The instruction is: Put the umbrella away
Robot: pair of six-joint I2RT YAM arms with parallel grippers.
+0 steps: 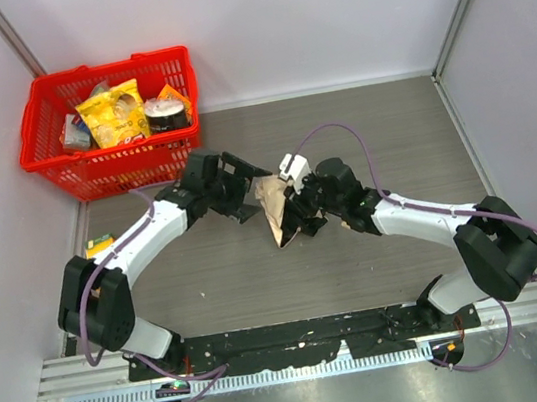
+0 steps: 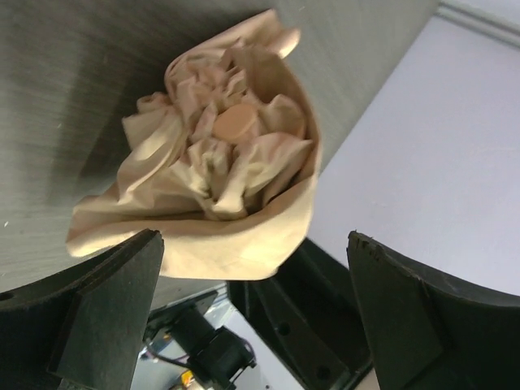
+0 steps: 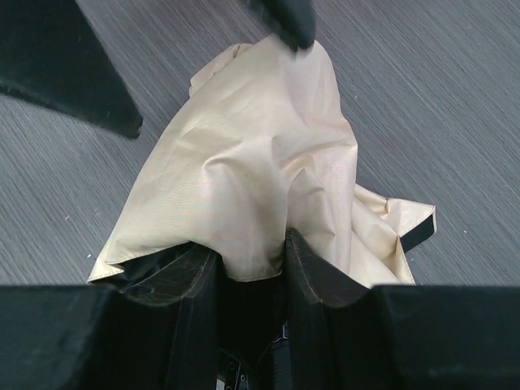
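The umbrella [image 1: 275, 210] is a bundle of pale beige fabric held above the middle of the grey table. My right gripper [image 1: 303, 212] is shut on it from the right; in the right wrist view the fabric [image 3: 252, 162] is pinched between the two black fingers of that gripper [image 3: 252, 248]. My left gripper [image 1: 247, 192] stands open just left of the bundle, not touching it. The left wrist view looks at the umbrella's bunched end [image 2: 219, 162], with a round tan cap in the folds and the wide-apart jaws of the left gripper [image 2: 253, 244] below it. Handle and shaft are hidden.
A red plastic basket [image 1: 48, 148] with snack packs and a tin stands at the back left corner. A small yellow object [image 1: 100, 246] lies at the table's left edge by the left arm. Pale walls close in the table on three sides.
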